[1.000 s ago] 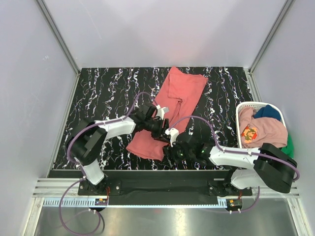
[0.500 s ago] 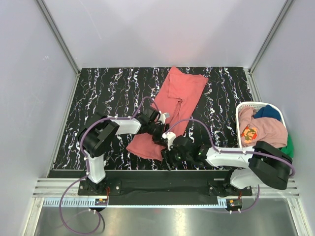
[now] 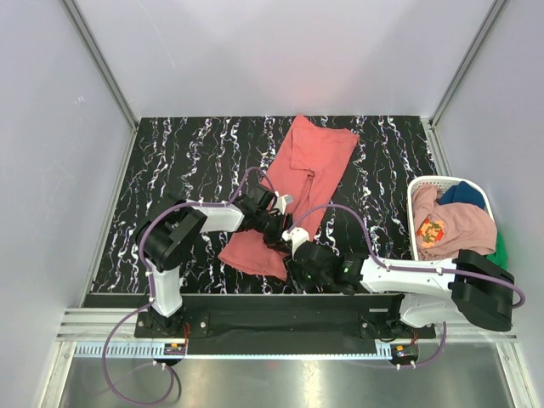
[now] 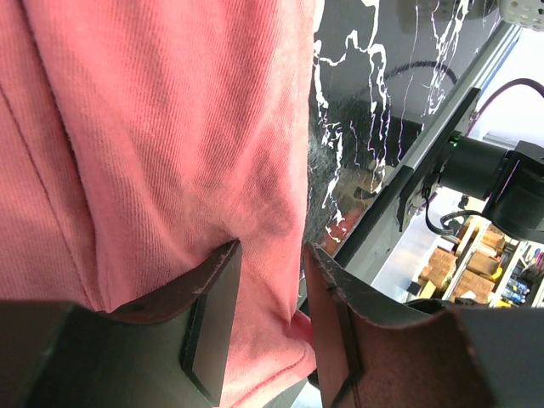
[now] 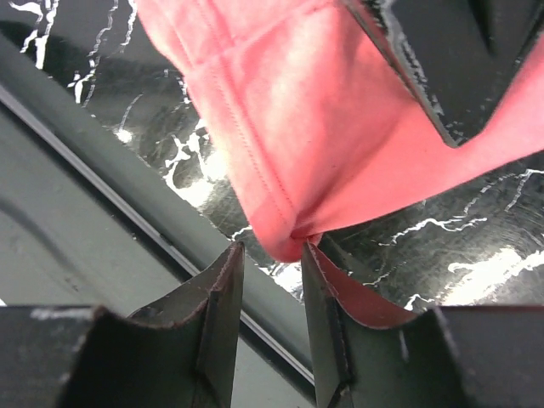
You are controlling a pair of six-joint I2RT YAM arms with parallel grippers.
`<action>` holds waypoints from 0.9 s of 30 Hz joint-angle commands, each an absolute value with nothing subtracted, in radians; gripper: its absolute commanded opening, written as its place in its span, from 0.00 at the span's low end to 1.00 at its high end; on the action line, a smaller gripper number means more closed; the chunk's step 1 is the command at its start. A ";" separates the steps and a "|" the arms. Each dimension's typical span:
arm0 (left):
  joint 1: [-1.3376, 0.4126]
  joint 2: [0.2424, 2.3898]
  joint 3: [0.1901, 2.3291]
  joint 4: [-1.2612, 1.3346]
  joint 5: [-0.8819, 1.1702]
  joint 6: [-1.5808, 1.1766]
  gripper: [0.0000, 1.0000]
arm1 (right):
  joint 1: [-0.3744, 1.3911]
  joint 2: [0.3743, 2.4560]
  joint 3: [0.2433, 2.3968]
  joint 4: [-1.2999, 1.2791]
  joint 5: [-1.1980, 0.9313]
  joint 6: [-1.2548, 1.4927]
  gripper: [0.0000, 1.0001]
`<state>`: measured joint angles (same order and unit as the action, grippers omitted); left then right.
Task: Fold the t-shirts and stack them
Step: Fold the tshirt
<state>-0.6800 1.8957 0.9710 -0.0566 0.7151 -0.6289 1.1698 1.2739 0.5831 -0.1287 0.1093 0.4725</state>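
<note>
Right wrist view catches the right end effector (image 5: 269,251) newly narrowed round the shirt's (image 5: 280,127) corner at the table's (image 3: 187,153) near edge, grip unsure, as the left end effector (image 4: 272,251) stands part open over cloth nearby, a fold likely starting.

Coral-red t-shirt (image 3: 310,170): plain, spread on the counter (image 3: 187,161), long axis running from 1 o'clock to 7 o'clock, creased down the middle, near hem bunched. Pink t-shirt (image 3: 463,225) with cartoon print: crumpled in the basket (image 3: 411,223) at 3 o'clock. Dark blue t-shirt (image 3: 463,194): wadded at its 12 o'clock. Green t-shirt (image 3: 500,253): at basket's 4 o'clock edge, mostly hidden.
</note>
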 commanded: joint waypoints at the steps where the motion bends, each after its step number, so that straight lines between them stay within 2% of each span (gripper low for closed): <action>1: -0.678 1.942 0.945 -0.020 0.620 -0.597 0.43 | 1.184 1.256 0.588 -0.152 0.187 0.497 0.41; 10: -0.678 1.948 0.942 -0.012 0.621 -0.601 0.43 | 1.213 1.339 0.580 -0.058 0.155 0.482 0.48; 16: -0.678 1.967 0.946 -0.018 0.614 -0.594 0.43 | 1.230 1.379 0.615 -0.106 0.209 0.492 0.47; 19: -0.678 1.982 0.954 -0.021 0.603 -0.589 0.43 | 1.243 1.359 0.640 -0.162 0.232 0.497 0.33; 20: -0.678 1.986 0.954 -0.021 0.601 -0.589 0.43 | 1.244 1.348 0.643 -0.169 0.227 0.497 0.22; 22: -0.678 1.996 0.957 -0.023 0.598 -0.586 0.42 | 1.246 1.315 0.659 -0.213 0.224 0.521 0.10; 23: -0.678 1.999 0.956 -0.023 0.598 -0.586 0.42 | 1.246 1.307 0.670 -0.239 0.232 0.532 0.00; 27: -0.678 1.993 0.954 -0.023 0.583 -0.583 0.42 | 1.246 1.292 0.738 -0.399 0.250 0.652 0.00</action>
<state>-0.6712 1.9240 0.9718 -0.0193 0.7540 -0.6376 1.2354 1.3224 0.6640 -0.2825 0.2031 0.5545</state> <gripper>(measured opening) 0.422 0.011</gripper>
